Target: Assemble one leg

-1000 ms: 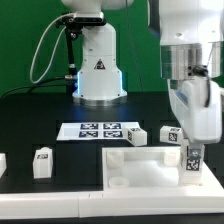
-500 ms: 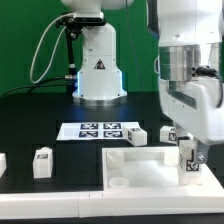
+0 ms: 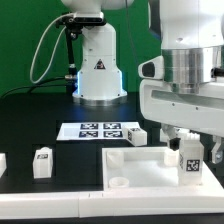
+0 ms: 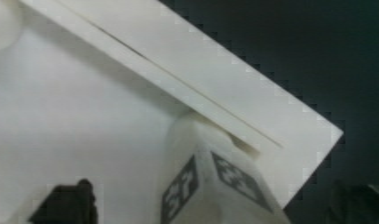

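Meanwhile, the hand (image 3: 190,150) has released an upright leg (image 3: 190,160) at the white panel's (image 3: 140,168) corner, its fingers open around it, while other legs are lying on the tabletop (image 3: 30,120).

fingers (image 3: 190,150) mostly hidden behind wrist; leg (image 4: 216,180) blurred, cut by frame edge.

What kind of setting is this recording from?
Most likely a robotics lab bench: a black table with a fixed marker board, tagged white furniture parts such as the leg, and a robot base behind.
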### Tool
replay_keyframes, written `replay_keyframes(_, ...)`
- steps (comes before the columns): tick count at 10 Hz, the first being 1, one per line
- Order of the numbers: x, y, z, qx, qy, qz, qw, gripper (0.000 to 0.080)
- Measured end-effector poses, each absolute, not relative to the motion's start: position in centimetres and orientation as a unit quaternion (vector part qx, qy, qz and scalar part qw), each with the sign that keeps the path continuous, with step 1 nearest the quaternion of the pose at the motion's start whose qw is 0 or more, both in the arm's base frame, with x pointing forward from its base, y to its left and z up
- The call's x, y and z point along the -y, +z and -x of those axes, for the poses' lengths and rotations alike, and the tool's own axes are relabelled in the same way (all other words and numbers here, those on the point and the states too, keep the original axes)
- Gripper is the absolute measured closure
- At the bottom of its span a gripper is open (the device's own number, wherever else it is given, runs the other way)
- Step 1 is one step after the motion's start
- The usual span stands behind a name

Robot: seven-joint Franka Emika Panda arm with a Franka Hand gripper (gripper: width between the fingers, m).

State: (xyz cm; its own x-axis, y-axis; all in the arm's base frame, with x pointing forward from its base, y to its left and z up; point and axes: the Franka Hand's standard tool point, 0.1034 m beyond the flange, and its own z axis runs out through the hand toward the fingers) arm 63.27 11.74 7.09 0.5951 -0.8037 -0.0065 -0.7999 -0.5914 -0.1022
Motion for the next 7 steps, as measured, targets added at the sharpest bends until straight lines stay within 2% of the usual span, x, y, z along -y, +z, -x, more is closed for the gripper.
replay_keyframes(1,-11.66,7.09,-63.27,-0.405,-0.024,0.913,0.043,0.015)
replay_keyframes(3,-11.44,7.32,-63.64,-0.177,-0.041,0.983,0.021,0.015)
replay_keyframes(4,-10.95,7.39,-64.15,-0.117,-0.058,0.991,0.021,0.015)
replay_keyframes(5,-10.88,7.34,-64.17,-0.135,-0.058,0.989,0.022,0.015)
replay_keyframes(6,-10.87,7.34,-64.17,-0.142,-0.058,0.988,0.022,0.0245)
replay_keyframes(7,-10.8,7.34,-64.18,-0.141,-0.058,0.988,0.021,0.038)
